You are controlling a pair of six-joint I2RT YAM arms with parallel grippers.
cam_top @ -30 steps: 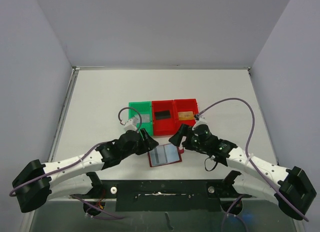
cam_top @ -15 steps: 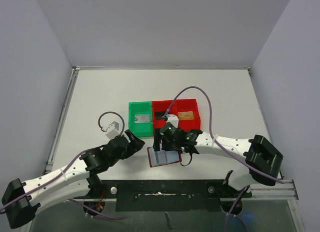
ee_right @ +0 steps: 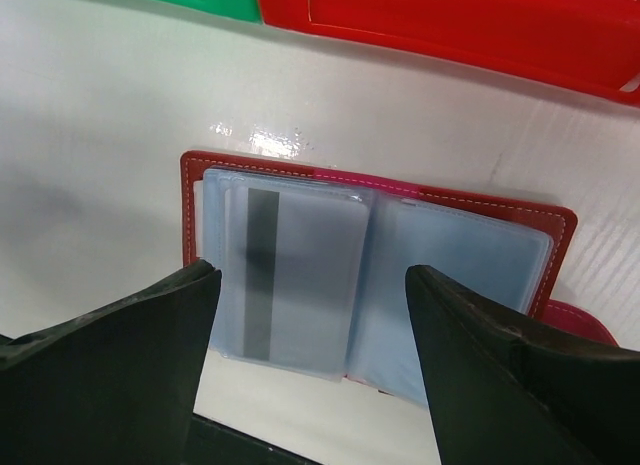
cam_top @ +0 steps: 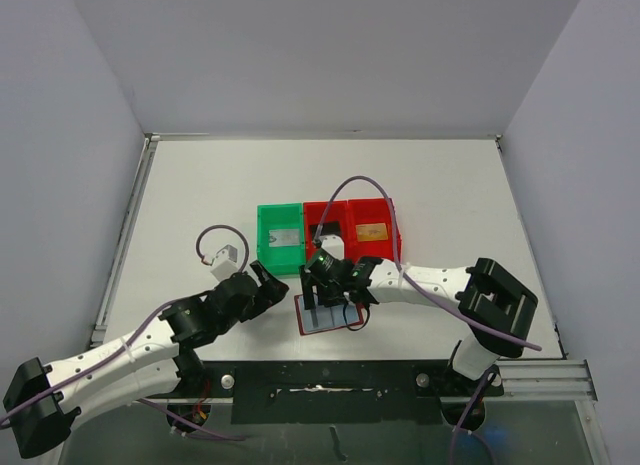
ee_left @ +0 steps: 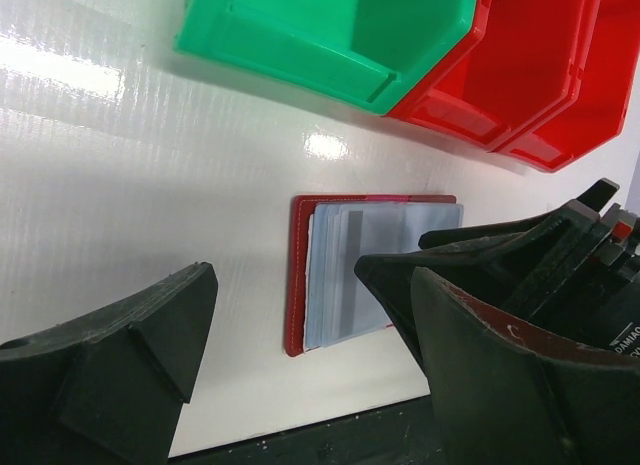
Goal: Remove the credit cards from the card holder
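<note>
Over the card holder [ee_right: 460,255], right pincer [ee_right: 310,280] agape; left pincer [ee_left: 310,285] agape beside; green bin [ee_left: 320,30] and red bins [ee_left: 530,65] behind.

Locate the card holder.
Top view: the card holder lies open at the table's near edge, centre, just in front of the middle red bin, under the right gripper.

The card holder [cam_top: 338,318] lies open on the table [cam_top: 200,205], close to its near edge. Just behind it stand three bins side by side: left bin [cam_top: 262,235], middle bin [cam_top: 325,204], right bin [cam_top: 372,202]. A credit card [cam_top: 286,238] lies in the left bin, a second credit card [cam_top: 371,231] in the right bin, and a third credit card [ee_right: 290,275] in the holder's left pocket.
</note>
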